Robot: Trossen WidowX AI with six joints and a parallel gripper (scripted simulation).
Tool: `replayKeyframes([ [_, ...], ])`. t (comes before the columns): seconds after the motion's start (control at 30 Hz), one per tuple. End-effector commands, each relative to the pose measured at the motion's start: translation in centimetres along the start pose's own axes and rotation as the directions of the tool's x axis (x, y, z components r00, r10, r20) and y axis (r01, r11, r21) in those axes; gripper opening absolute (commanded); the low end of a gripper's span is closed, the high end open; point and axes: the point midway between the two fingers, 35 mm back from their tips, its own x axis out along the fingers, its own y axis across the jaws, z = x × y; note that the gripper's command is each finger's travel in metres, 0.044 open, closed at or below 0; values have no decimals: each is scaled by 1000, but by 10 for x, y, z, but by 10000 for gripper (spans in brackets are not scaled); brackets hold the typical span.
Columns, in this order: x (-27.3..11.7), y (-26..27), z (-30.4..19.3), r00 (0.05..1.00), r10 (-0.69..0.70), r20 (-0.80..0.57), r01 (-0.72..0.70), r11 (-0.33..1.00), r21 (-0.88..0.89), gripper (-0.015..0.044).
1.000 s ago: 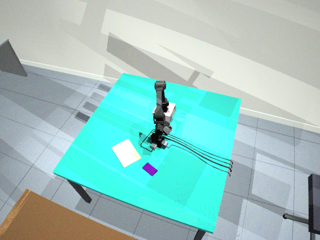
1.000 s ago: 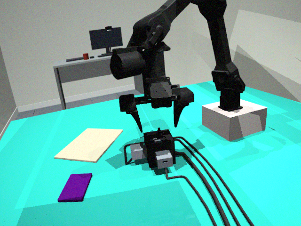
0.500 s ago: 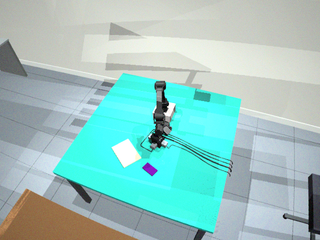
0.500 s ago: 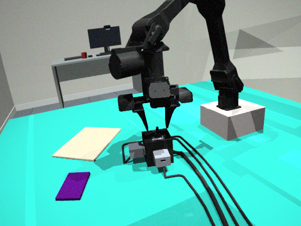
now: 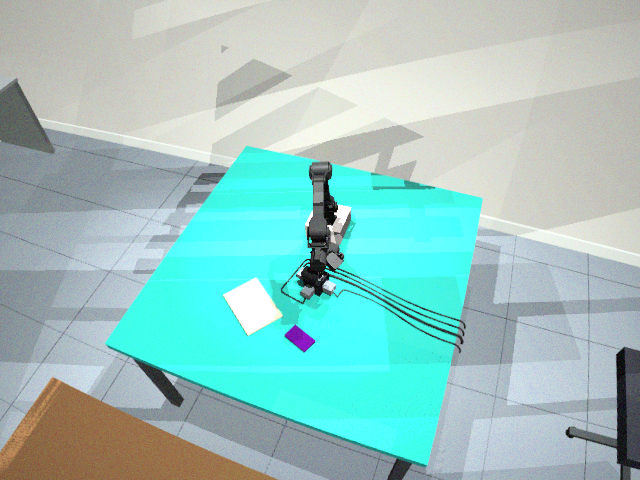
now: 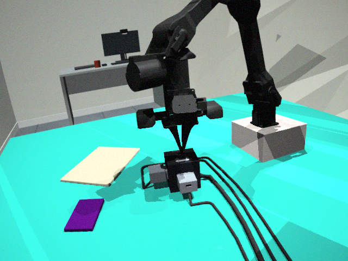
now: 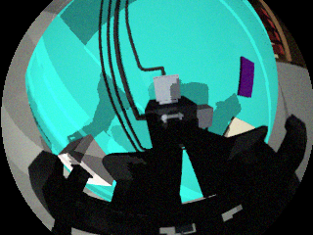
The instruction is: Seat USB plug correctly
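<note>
The pale block (image 5: pixel 345 219) (image 6: pixel 284 144) (image 7: pixel 85 168) looks like wood (faintly grained); the purple slab (image 5: pixel 299 338) (image 6: pixel 84 215) (image 7: pixel 246 77), matt.

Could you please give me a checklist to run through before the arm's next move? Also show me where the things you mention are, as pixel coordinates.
1. Fingers (image 6: pixel 185 135) closed on the plug at the power cube's top: ok.
2. Power cube (image 6: pixel 184 168) (image 7: pixel 188 110) standing on the table: ok.
3. Plug fully seated: cannot tell, the fingertips cover it.
4. Plug the right way round: cannot tell, same reason.
5. Purple slab (image 5: pixel 299 338) (image 6: pixel 84 215) (image 7: pixel 246 76) and cream board (image 5: pixel 252 306) (image 6: pixel 99 165) (image 7: pixel 240 127) on the table: ok.
6. Arm clear of the cube: not ok.
</note>
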Motion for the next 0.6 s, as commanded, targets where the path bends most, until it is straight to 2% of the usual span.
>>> replayKeyframes([
  [0.0,0,0,0,1000,-1,0,1,1000,0,0],
  [0.57,-5,0,0,1000,0,0,0,1000,0,0],
])
